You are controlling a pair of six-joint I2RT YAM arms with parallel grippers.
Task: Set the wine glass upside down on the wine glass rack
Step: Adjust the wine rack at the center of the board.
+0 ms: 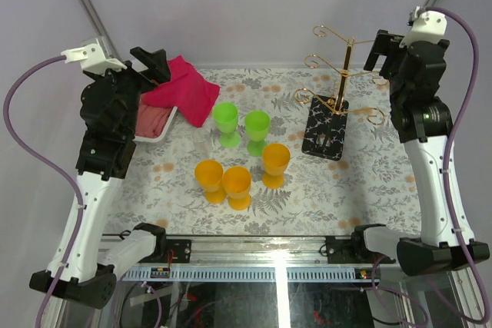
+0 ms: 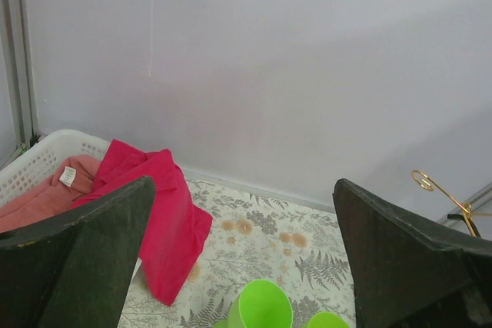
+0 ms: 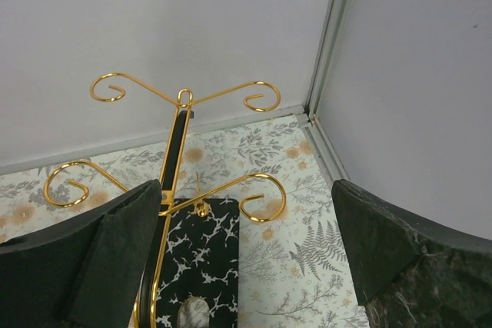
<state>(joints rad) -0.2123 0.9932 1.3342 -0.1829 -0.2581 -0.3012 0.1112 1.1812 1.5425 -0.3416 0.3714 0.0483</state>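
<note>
The wine glass rack [image 1: 347, 67] is a tall gold pole with curled wire arms on a black white-veined base [image 1: 326, 130] at the back right; it also shows in the right wrist view [image 3: 173, 159]. Two green goblets [image 1: 226, 124] [image 1: 257, 132] and three orange goblets [image 1: 209, 180] [image 1: 237, 187] [image 1: 275, 164] stand upright mid-table. Both green goblets show in the left wrist view [image 2: 261, 306]. My left gripper [image 1: 154, 64] is open and empty, raised at the back left. My right gripper [image 1: 382, 53] is open and empty, raised right of the rack.
A white basket [image 1: 157, 133] with pink cloth sits at the back left, and a red cloth [image 1: 184, 88] hangs over its edge onto the table. Grey walls close the back and sides. A metal rail [image 1: 254, 250] runs along the near edge.
</note>
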